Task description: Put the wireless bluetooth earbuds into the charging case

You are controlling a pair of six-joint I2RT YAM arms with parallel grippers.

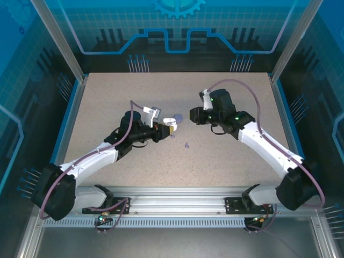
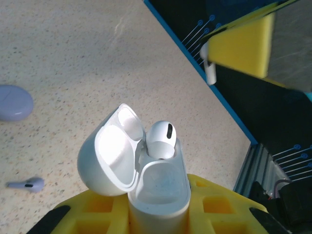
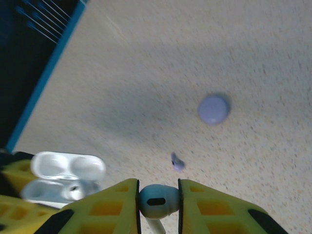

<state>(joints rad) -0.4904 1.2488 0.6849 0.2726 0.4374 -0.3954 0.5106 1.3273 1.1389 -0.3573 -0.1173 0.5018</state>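
Earbud pinched in right hand | open charging case clamped in left hand

No words, numbers or brand names can be read anywhere here. The only mark like a sign is a light blue gear shape at the top of the back wall, with blue lines drawn under it.

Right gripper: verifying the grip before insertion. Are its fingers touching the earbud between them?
Touching. The right wrist view shows the earbud pressed against both yellow fingers of the right gripper, with no gap on either side.
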